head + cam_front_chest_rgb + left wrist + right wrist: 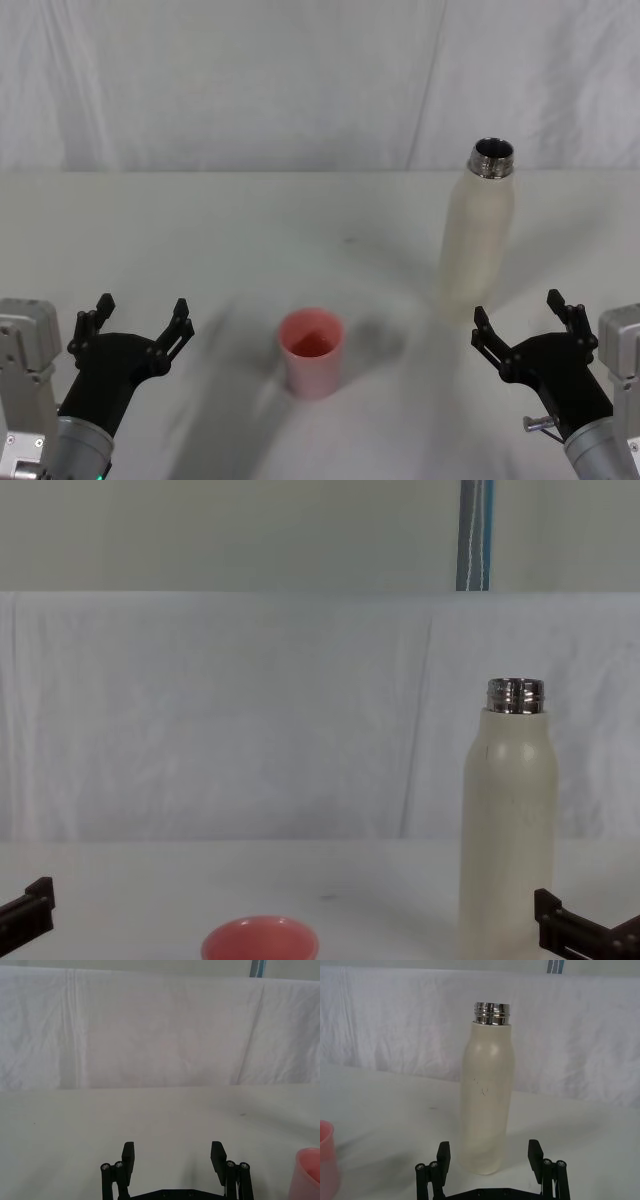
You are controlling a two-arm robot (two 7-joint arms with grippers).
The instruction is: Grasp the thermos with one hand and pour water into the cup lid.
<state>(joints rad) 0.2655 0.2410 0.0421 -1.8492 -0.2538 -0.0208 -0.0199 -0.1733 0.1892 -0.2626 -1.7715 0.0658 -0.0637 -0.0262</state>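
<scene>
The cream-white thermos (478, 235) stands upright and uncapped on the right side of the white table, its steel neck open; it also shows in the right wrist view (486, 1095) and the chest view (508, 820). The pink cup lid (311, 351) stands mouth up in the middle front, also low in the chest view (260, 941) and at the edges of the wrist views (308, 1172) (327, 1160). My right gripper (520, 320) is open just in front of the thermos, apart from it (489, 1154). My left gripper (140, 320) (173, 1155) is open at the front left, well left of the cup lid.
A white cloth backdrop (300, 80) rises behind the white table (230, 240). A thin blue-grey vertical strip (475, 535) shows above the cloth in the chest view.
</scene>
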